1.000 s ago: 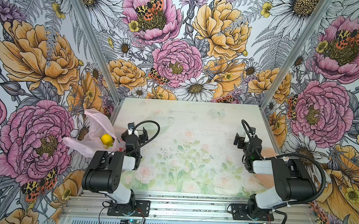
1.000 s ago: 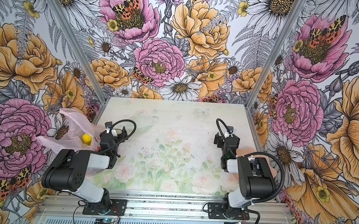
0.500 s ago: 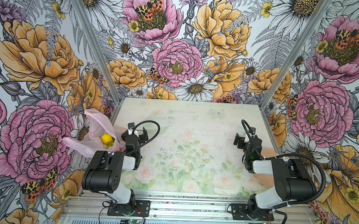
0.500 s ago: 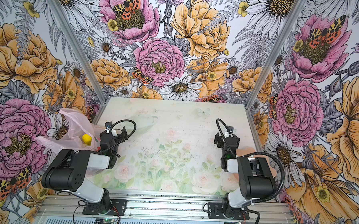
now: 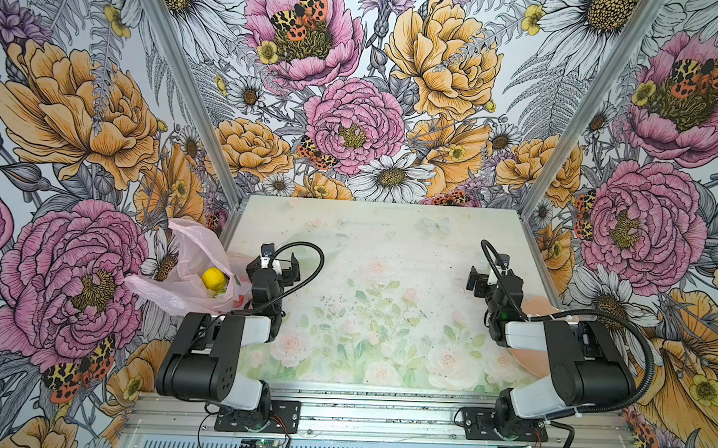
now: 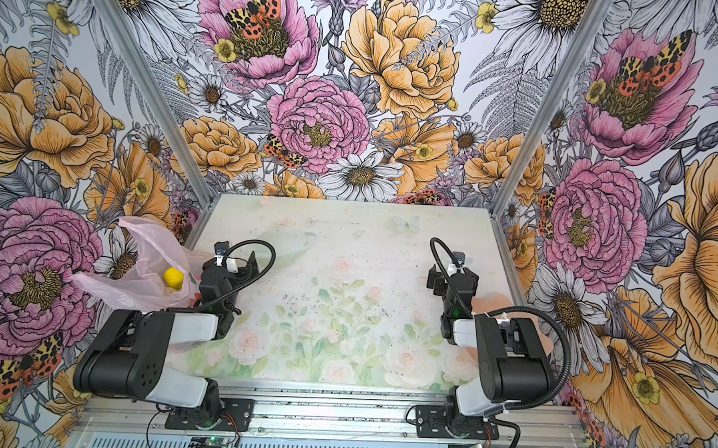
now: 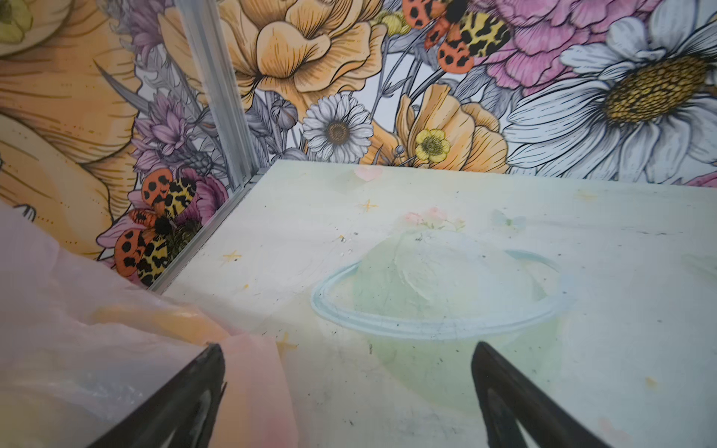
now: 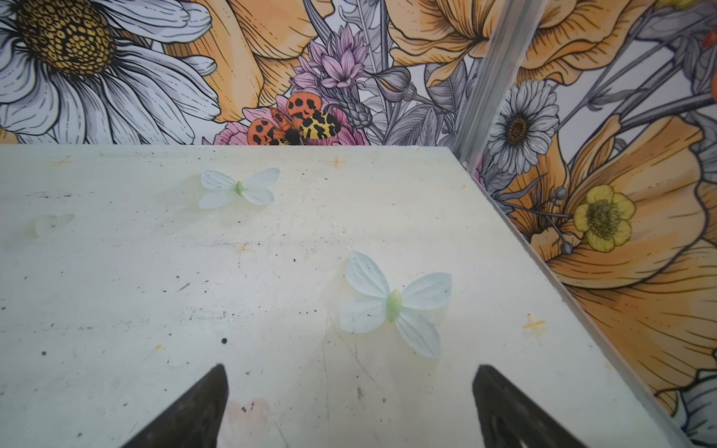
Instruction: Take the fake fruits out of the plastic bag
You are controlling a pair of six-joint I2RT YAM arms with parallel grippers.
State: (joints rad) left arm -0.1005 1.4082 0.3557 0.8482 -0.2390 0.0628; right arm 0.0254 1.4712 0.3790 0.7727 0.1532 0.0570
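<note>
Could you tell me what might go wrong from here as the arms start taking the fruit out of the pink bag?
The plastic bag is slumped against the wall at the left edge of the table; the open left gripper beside it may pinch only film and drag the whole bag. The lemon shows bare in the bag's open mouth, but the bag's side is between it and the gripper, so a grasp might close on it through the film.

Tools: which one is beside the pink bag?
The left tool, open, right beside the plastic bag; the right tool, also open, is across the table.
</note>
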